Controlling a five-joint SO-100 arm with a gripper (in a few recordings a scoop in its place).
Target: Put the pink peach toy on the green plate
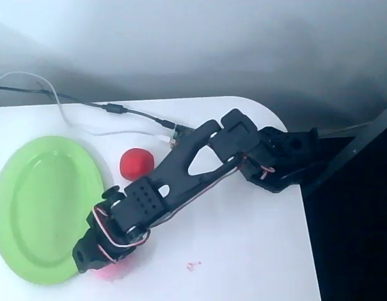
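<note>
The green plate [36, 207] lies at the left of the white table, a large light-green oval with a raised rim. My black arm reaches from the right down to the lower left. Its gripper [88, 257] points down at the plate's lower right rim. A patch of pink, the pink peach toy [115, 271], shows just under and to the right of the gripper, mostly hidden by it. The arm covers the fingers, so I cannot tell whether they hold the toy.
A solid red ball [137, 164] sits on the table just right of the plate's upper edge, beside the arm. Cables [86, 106] run along the table's back edge. The table's right edge [309, 251] drops to a dark floor. A small pink mark [193, 266] is on the table.
</note>
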